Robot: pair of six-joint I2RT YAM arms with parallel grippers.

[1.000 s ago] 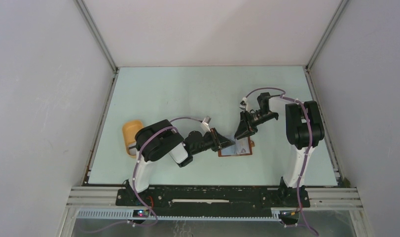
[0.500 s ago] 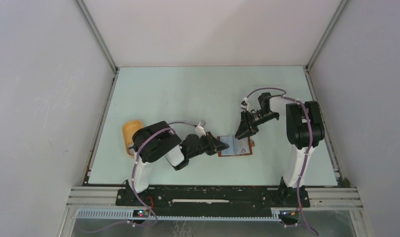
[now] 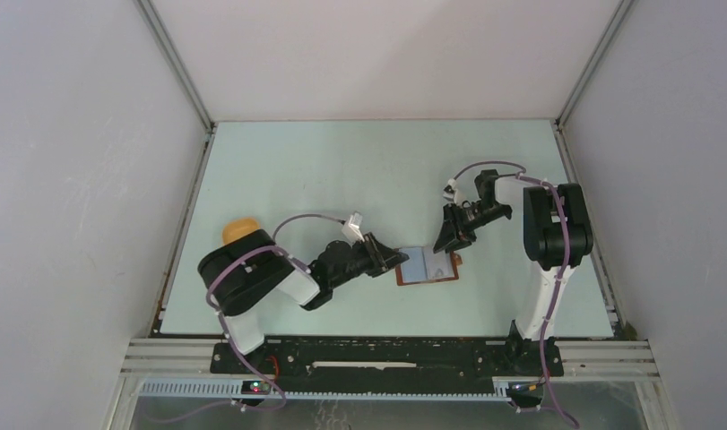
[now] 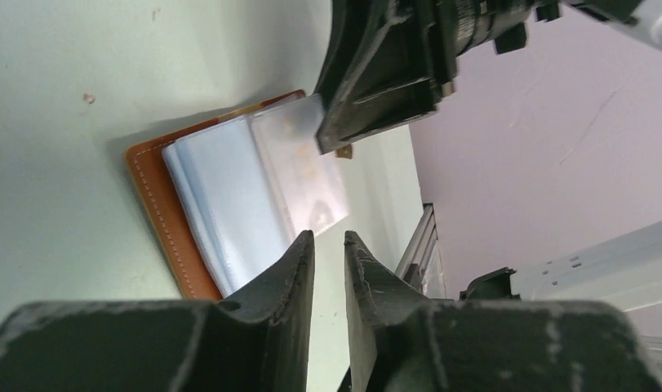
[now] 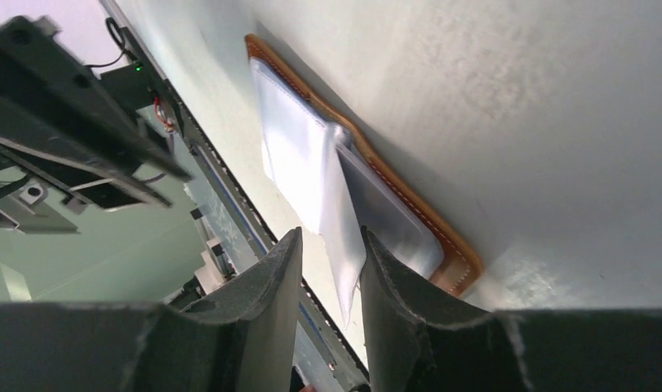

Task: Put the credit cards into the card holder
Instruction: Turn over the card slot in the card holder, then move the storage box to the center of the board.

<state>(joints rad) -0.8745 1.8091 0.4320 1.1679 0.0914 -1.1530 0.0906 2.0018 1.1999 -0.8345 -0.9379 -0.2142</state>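
Card holder (image 3: pixel 428 266): lies open and flat on the pale green table (image 3: pixel 341 170), mid-front between both arms; shows a reddish-brown leather rim with pale stitching around glossy clear sleeves (image 4: pixel 229 180); right gripper (image 5: pixel 331 238): straddles a thin pale sheet (image 5: pixel 335 196) rising from the sleeves, clamped or loose cannot tell; left gripper (image 4: pixel 328 238): hangs at its left edge, fingers a narrow slit apart, empty; farther left, sits a rounded orange tray (image 3: pixel 238 230).

Overhead and close wrist cameras share card holder (image 3: pixel 428 266).
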